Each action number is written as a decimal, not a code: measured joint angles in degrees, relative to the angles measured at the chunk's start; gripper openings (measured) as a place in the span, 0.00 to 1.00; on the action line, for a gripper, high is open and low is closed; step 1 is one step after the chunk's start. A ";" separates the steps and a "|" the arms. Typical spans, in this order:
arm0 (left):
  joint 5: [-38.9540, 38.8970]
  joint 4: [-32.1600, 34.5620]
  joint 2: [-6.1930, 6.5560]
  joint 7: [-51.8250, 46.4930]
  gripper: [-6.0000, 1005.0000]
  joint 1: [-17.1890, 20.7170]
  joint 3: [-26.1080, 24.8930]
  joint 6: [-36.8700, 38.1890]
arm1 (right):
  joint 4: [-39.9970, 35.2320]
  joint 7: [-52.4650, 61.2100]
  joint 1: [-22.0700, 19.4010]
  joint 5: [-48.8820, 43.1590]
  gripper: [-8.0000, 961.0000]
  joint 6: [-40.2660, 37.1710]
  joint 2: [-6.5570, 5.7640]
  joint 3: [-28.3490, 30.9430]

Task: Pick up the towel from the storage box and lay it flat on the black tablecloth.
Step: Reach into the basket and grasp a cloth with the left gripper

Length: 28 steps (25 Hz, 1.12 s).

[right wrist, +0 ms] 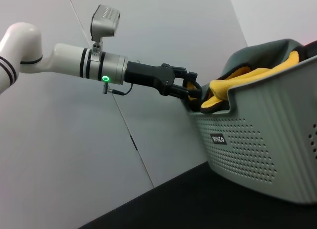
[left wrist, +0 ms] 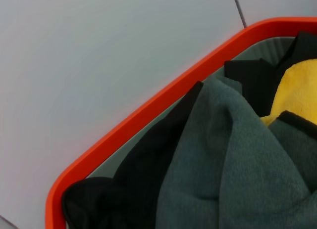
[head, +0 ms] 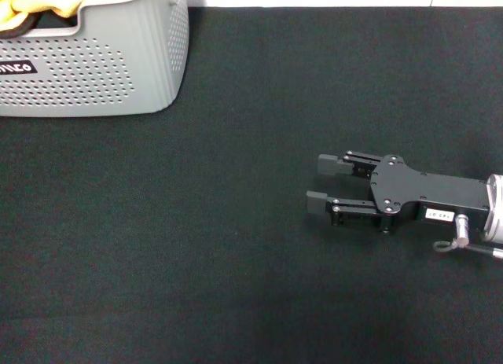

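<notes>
The right gripper (head: 318, 181) lies low over the black tablecloth (head: 196, 246), jaws parted and empty, well apart from the storage box (head: 118, 65) up-left, where the left gripper (right wrist: 194, 92), grip unclear, reaches the rim beside the bunched towel (right wrist: 237, 80), clearly the nearer arm.
</notes>
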 joint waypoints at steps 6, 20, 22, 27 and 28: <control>0.19 0.03 -0.35 -0.14 0.74 -0.11 0.09 0.07 | 0.01 -0.19 -0.85 0.46 0.79 0.27 0.00 0.19; 0.33 1.55 -0.35 -2.60 0.22 0.90 -0.04 0.37 | 0.95 -1.57 -1.02 2.17 0.79 0.36 0.00 0.19; 0.25 2.10 -0.42 -3.24 0.18 0.94 -0.13 0.33 | 0.96 -1.57 -1.02 2.41 0.79 0.38 0.00 0.19; -1.25 5.01 -0.85 -7.01 0.09 1.09 -0.18 0.47 | 1.02 -1.59 -1.36 3.70 0.78 0.42 0.00 0.19; -1.85 5.97 -0.95 -8.21 0.07 1.16 -0.10 0.55 | 0.99 -1.83 -1.52 4.10 0.78 0.32 0.01 0.19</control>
